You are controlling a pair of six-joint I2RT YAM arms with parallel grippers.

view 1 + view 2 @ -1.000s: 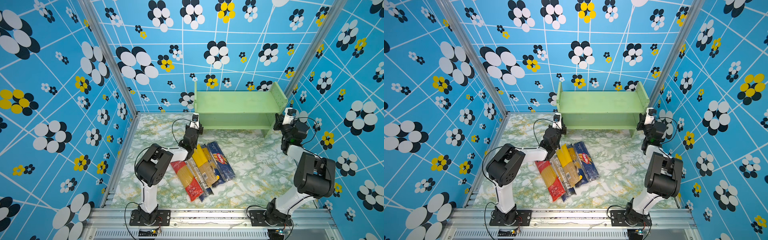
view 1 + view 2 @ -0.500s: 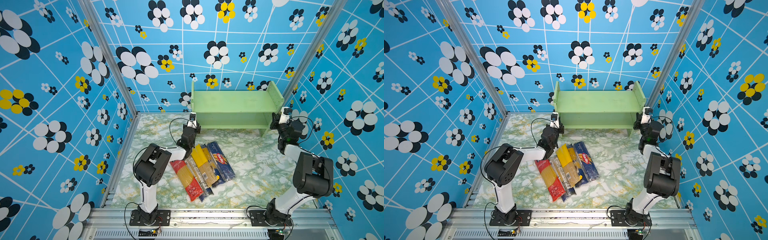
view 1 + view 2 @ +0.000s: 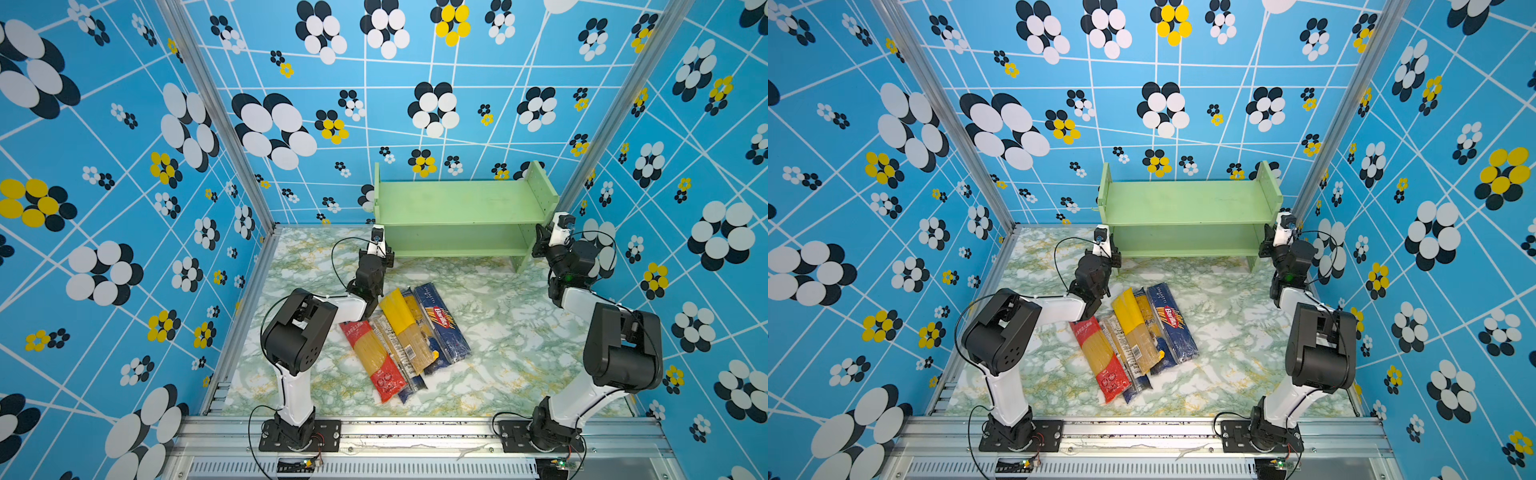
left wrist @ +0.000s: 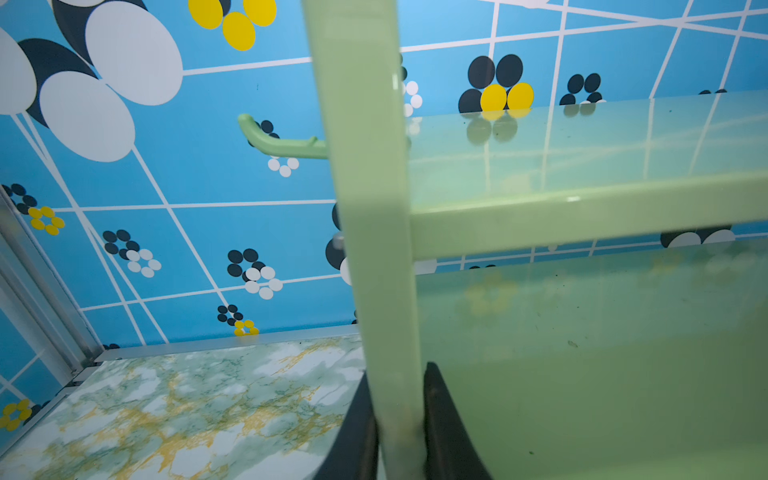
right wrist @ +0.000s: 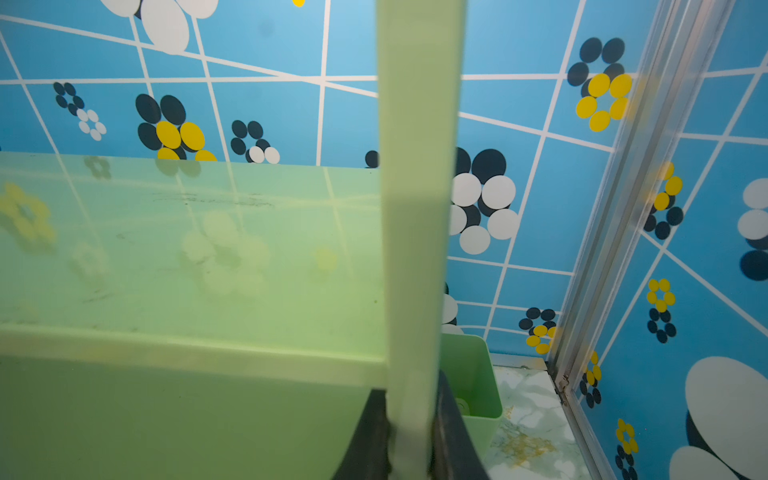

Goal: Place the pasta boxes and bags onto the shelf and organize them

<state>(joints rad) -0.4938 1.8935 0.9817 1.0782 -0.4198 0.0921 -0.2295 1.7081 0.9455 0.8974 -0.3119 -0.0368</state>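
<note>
The left gripper (image 4: 397,399) is clamped on the front edge of the left upright panel of the light green two-tier wooden shelf (image 3: 457,203), a black finger (image 4: 357,424) on each face, at the level of the lower tier. The shelf stands at the back of the green-and-gold marbled tabletop (image 3: 519,332). In front of it, between the arms, the long narrow spaghetti packs lie fanned and overlapping on the tabletop: a red-ended clear bag (image 3: 376,357), a yellow-topped bag (image 3: 400,318), then a dark blue Barilla box (image 3: 444,326). The right gripper (image 5: 411,401) pinches the shelf's right upright panel likewise.
</note>
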